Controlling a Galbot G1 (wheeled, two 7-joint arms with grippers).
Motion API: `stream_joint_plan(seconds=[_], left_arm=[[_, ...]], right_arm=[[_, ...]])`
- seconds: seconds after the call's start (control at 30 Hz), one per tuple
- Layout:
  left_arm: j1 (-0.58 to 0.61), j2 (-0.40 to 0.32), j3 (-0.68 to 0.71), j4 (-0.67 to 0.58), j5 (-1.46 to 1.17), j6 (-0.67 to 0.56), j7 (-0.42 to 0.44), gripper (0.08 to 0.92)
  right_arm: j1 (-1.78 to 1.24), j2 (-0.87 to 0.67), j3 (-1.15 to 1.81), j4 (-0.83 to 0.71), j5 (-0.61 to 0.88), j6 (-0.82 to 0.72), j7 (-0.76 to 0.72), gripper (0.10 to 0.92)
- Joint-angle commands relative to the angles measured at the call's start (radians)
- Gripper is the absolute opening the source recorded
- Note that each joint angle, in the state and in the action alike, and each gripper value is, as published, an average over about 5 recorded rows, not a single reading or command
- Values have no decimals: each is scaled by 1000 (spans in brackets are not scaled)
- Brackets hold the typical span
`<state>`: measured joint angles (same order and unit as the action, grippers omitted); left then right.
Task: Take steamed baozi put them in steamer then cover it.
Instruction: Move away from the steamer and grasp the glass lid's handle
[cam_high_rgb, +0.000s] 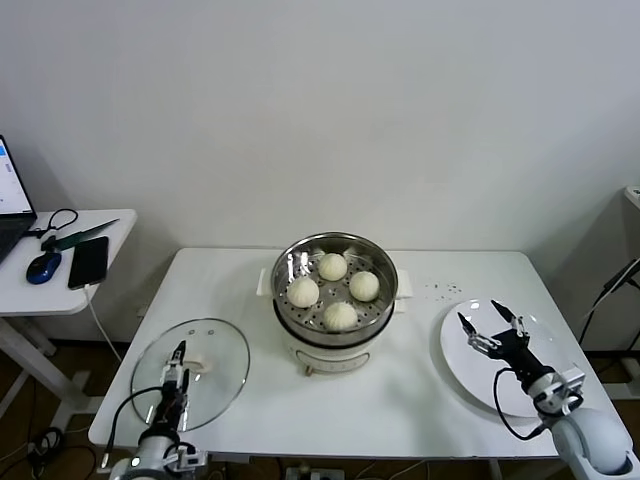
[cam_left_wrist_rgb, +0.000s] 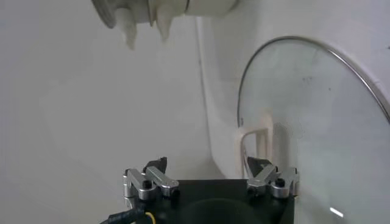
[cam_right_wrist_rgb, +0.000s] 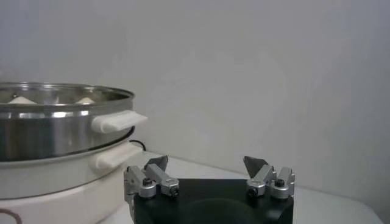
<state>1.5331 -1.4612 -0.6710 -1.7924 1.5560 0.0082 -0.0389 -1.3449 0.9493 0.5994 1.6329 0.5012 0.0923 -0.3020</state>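
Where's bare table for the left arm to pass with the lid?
Bare table lies between lid and steamer, and along the front edge toward the plate. The steamer holds four baozi. Left gripper hangs open over the lid.

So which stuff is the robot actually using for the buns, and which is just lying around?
For the job:
- four steamed baozi, already inside the steamer
- glass cover, flat on the table, not yet on
- left pincer, open above the cover
- right pincer, open over the white plate

Just lying about, on the side desk:
- phone
- computer mouse
- laptop
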Motion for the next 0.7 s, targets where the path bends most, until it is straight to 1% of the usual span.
stream_joint_plan(seconds=[0.03,0.17,0.37,0.7], left_arm=[[-110,-5,3,142,60,6,-73,823],[-144,-1,5,172,48,10,-102,823],[-193,3,-6,223,38,6,-123,823],[-220,6,0,273,6,-21,-130,823]], right_arm=[[11,15,13,-17,-39,3,3,823],[22,18,-1,-21,-54,5,2,823],[40,26,-22,-29,-72,9,0,823],[57,34,-31,-45,-84,11,-4,823]])
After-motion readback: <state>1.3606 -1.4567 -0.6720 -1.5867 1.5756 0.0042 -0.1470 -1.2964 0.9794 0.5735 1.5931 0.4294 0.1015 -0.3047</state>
